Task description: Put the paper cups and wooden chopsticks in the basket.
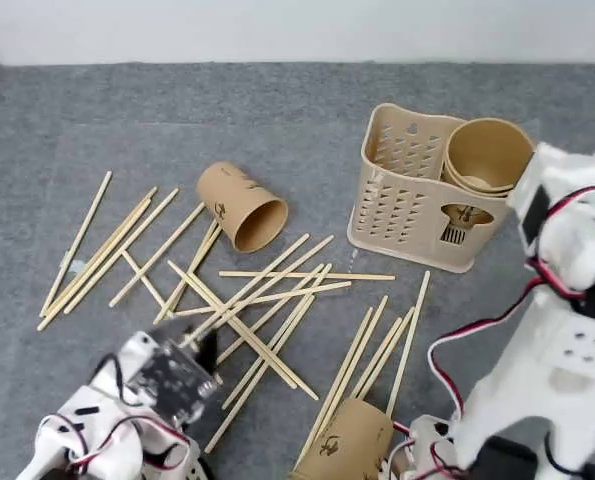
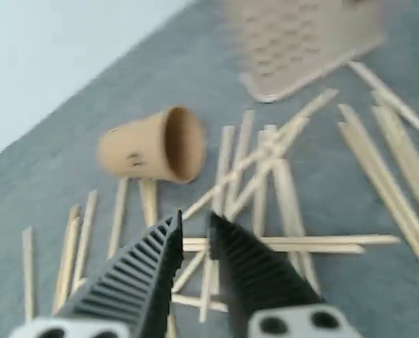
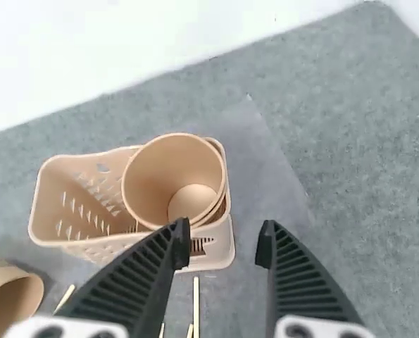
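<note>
While loose wooden chopsticks (image 1: 297,275) lie scattered over the grey mat (image 1: 37,120), the left gripper (image 2: 194,224) hovers above them, jaws narrowly parted and empty. One paper cup (image 1: 242,206) lies on its side beside them, with a second cup (image 1: 349,440) at the near edge. Farther right stands the basket (image 1: 402,205), nested cups (image 1: 489,152) in its right compartment. The right gripper (image 3: 224,232) hangs above, jaws apart, holding nothing.

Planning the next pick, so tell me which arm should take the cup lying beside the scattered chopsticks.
Left, probably. The left claw hangs over the chopsticks with the cup just beyond, while the right claw is over by the basket, farther from that cup.
</note>
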`<move>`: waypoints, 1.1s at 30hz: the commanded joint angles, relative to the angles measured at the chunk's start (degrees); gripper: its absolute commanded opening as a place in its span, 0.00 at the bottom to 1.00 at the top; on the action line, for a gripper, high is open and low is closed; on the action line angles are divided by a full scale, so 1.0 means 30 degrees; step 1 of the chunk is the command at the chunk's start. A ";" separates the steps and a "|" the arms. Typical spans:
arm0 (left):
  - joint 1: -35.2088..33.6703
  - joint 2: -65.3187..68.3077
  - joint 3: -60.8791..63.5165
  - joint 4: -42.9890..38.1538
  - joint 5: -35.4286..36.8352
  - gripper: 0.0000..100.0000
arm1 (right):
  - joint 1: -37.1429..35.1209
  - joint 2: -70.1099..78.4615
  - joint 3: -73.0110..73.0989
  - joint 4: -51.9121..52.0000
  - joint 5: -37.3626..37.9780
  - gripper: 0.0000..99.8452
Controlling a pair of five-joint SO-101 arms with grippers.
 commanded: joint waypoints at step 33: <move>-0.1407 0.0176 -0.0249 -0.0821 0.1495 0.13 | -0.4293 -0.8044 1.5971 0.0806 0.5070 0.16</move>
